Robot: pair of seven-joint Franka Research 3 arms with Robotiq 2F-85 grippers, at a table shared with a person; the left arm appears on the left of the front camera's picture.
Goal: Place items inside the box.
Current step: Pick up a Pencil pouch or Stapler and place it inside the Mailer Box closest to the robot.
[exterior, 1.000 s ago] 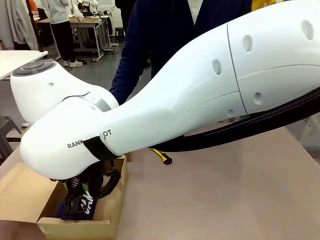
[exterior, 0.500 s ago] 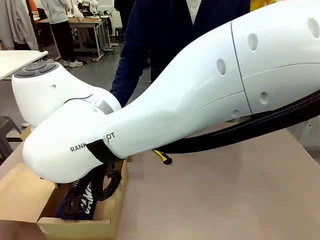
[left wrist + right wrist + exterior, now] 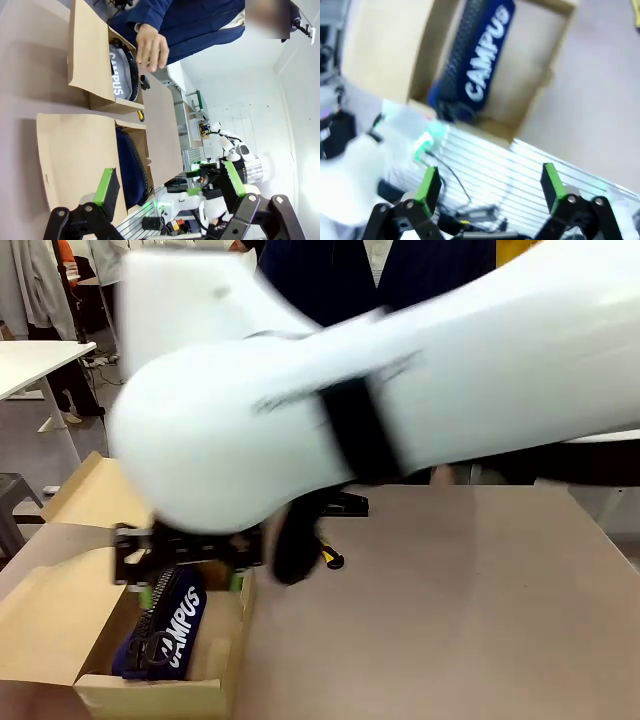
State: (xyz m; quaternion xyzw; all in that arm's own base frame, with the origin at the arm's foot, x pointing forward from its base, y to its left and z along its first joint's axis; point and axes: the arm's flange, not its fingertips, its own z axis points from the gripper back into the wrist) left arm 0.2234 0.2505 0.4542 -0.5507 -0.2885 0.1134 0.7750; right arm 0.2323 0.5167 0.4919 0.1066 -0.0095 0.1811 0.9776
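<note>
Navy zip pouch [image 3: 165, 628], lettered "CAMPUS" in white.

the front camera looks across the flat brown table [image 3: 470, 620] at the person in dark blue [image 3: 300, 270], with a blurry white robot arm [image 3: 300, 410] very close. the left wrist camera looks from farther off, rolled sideways; the right wrist camera looks down, close. all share the open brown cardboard box [image 3: 50, 625].
</note>
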